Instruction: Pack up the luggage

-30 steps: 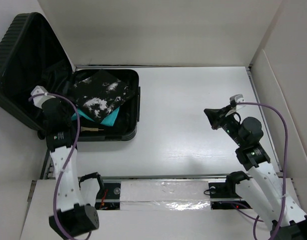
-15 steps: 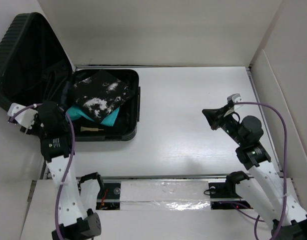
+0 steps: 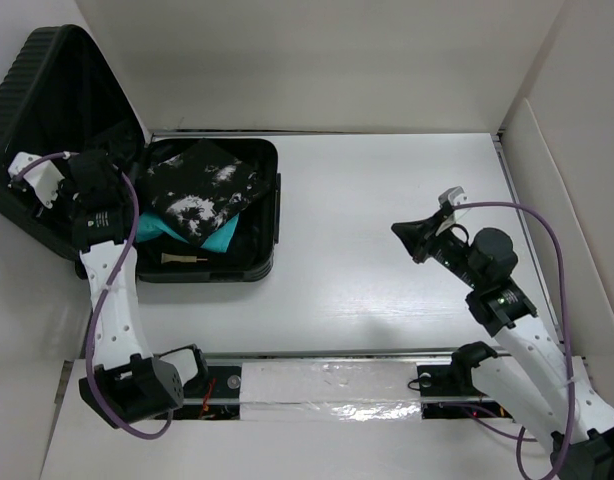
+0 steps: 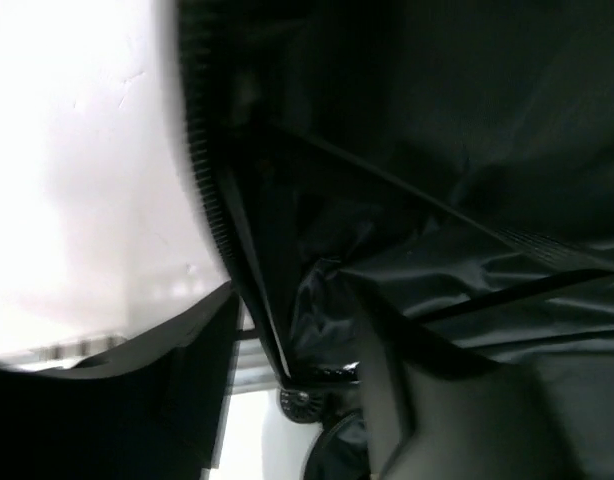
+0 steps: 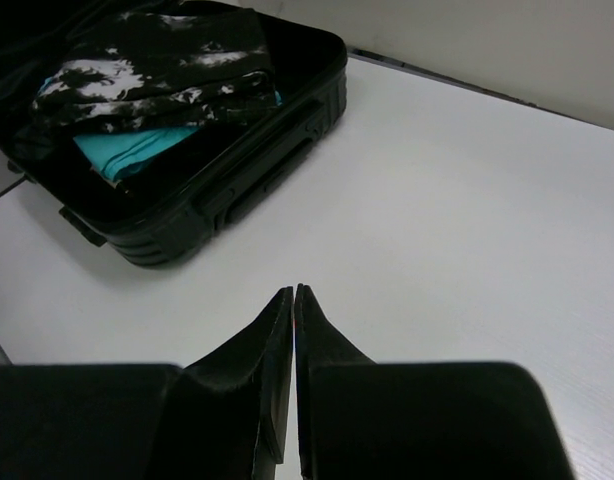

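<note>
The luggage (image 3: 273, 205) lies open at the far left of the table, its ribbed lid (image 3: 42, 110) leaning against the left wall. In its base are a black-and-white patterned garment (image 3: 202, 190) on a teal one (image 3: 223, 238). My left gripper (image 3: 105, 182) is at the lid's inner edge. The blurred left wrist view shows that gripper (image 4: 297, 400) open, the lid's zipper rim (image 4: 249, 300) running between its fingers and black lining (image 4: 467, 120) beyond. My right gripper (image 3: 403, 232) hovers over bare table at the right, shut and empty (image 5: 293, 290), facing the luggage (image 5: 237, 190).
White walls close the table at the back and on both sides, with an angled panel (image 3: 547, 170) at the right. A small tan item (image 3: 183, 258) lies at the base's front edge. A foil-covered rail (image 3: 327, 385) runs along the near edge between the arm bases.
My left gripper has swung out to the left and then up, from the base's left corner to the lid's inner edge. My right gripper has drifted a little left.
</note>
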{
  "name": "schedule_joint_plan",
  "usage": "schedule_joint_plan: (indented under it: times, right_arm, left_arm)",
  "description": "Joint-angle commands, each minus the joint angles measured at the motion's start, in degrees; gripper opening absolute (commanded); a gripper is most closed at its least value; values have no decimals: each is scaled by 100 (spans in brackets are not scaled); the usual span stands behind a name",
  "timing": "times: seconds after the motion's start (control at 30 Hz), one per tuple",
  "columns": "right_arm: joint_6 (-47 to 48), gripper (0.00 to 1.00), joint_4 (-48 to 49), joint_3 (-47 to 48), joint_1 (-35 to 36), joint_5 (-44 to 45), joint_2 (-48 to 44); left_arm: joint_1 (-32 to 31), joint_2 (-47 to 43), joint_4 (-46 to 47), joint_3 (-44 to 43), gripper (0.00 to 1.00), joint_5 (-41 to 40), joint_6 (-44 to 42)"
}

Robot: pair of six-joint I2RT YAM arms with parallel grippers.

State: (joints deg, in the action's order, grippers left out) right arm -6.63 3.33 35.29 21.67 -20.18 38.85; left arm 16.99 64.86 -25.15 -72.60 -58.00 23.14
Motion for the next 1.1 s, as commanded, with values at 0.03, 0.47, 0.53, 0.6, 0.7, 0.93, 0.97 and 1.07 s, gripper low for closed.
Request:
schedule_joint_plan:
  times: [0.03, 0.47, 0.53, 0.6, 0.7, 0.93, 0.97, 1.07]
  right_arm:
    - [162, 10, 194, 268, 144, 32, 122]
    - [241, 11, 141, 338, 531, 656, 483]
    - [250, 11, 167, 338, 593, 779, 527]
    - [259, 11, 176, 347, 715, 875, 614]
    - [277, 11, 168, 400, 821, 946, 729]
    - [338, 12, 62, 444, 935, 1271, 791]
    - [338, 12, 71, 444, 988, 1298, 756]
    - [321, 12, 88, 417, 988, 1394, 738]
  left_arm:
    - [23, 158, 256, -255, 37, -256, -283]
    - [-265, 71, 850, -71, 0, 149, -730]
    - [-555, -70, 1151, 167, 0, 157, -1266]
    - [-1003, -236, 1441, 289, 0, 236, -1538]
    - [-1914, -499, 2196, 772, 0, 113, -2521]
    - [-3404, -1088, 2262, 1537, 0, 66, -3079]
    - [-3404, -1211, 1964, 1555, 0, 322, -2948]
    - [-3404, -1835, 1567, 1652, 0, 1717, -2639]
